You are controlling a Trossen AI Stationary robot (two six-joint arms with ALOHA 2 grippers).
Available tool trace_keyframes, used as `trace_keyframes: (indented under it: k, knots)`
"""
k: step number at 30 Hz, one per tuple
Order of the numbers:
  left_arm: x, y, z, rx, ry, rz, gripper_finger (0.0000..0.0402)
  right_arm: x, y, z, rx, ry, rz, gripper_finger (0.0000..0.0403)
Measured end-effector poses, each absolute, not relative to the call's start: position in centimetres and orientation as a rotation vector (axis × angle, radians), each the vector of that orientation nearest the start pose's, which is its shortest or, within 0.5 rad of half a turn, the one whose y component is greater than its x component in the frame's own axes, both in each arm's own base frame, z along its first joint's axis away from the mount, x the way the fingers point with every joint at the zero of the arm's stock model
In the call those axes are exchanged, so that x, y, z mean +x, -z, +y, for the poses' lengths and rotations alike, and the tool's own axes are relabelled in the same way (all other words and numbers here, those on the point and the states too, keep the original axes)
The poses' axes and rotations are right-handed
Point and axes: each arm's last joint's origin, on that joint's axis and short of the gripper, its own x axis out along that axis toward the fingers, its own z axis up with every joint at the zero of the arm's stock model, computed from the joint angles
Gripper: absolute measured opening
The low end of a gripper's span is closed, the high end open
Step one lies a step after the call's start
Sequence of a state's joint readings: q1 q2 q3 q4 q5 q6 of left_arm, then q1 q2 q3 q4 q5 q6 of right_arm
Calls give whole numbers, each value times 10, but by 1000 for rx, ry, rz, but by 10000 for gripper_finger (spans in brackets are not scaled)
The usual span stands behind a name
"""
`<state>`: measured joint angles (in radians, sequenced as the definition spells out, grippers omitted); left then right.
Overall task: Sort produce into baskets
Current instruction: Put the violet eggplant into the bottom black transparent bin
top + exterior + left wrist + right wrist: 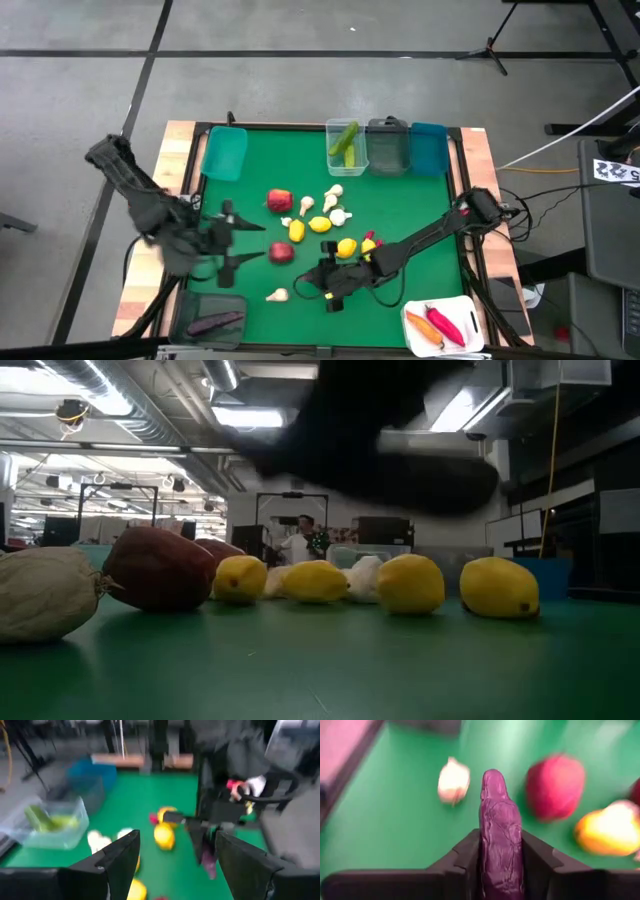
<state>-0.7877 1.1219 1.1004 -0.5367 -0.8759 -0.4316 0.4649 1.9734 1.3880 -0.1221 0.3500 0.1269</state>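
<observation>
An eggplant (501, 850) is clamped between the two fingers of the right gripper (501, 870), which are closed against its sides; the purple body sticks out forward past the fingertips. In the high view the right gripper (335, 283) is seen low over the green table (400, 210), near the front edge, just beside a lemon (346, 248). Past the held eggplant, a garlic bulb (453, 781) and a red apple (555, 785) are seen lying on the mat, apart from each other.

The left gripper (228, 240) is held above the table's left side, its fingers (117, 860) parted and nothing between them.

At the back edge, a clear basket (347, 146) with green cucumbers (345, 140) in it is lined up with a grey basket (388, 147) and a teal basket (428, 148); a second teal basket (224, 153) is set at the back left. A dark basket (210, 315) at the front left is occupied by another eggplant (216, 322), and a white basket (443, 325) at the front right by an orange carrot (423, 325) and a red pepper (444, 322). Lemons, garlic bulbs and a second apple (280, 201) are scattered over the middle of the table.
</observation>
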Motion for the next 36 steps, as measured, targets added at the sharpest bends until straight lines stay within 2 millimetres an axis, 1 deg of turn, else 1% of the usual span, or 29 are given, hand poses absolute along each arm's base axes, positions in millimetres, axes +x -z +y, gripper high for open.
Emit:
trace_keyframes:
  k: [2, 4, 6, 9, 12, 15, 19, 24, 27, 31, 36]
  knots:
    - [162, -361, -147, -41, -136, 251, 255, 389, -222, 183, -179, -63, 569, 121]
    - [156, -359, -151, -37, -97, 182, 255, 387, -244, 181, -202, -56, 479, 117]
    - [157, -346, -155, -25, -73, 129, 255, 385, -264, 180, -217, -72, 379, 107]
    - [160, -318, -157, -3, -71, 89, 255, 381, -294, 179, -227, -106, 220, 95]
    - [162, -291, -153, -9, -80, 52, 255, 375, -320, 178, -205, -172, 75, 94]
    - [165, -274, -143, -8, -93, -15, 255, 374, -338, 176, -170, -228, -66, 106]
    - [176, -269, -129, -31, 1, -131, 255, 375, -347, 173, -144, -284, -170, 113]
    - [195, -265, -121, -4, 123, -185, 255, 379, -354, 161, -130, -282, -242, 105]
    - [206, -260, -116, 7, 126, -191, 255, 381, -358, 155, -125, -306, -292, 103]
    - [218, -256, -111, 3, 155, -234, 255, 383, -358, 150, -124, -301, -291, 106]
    - [229, -252, -105, 6, 170, -298, 255, 384, -357, 150, -124, -308, -297, 107]
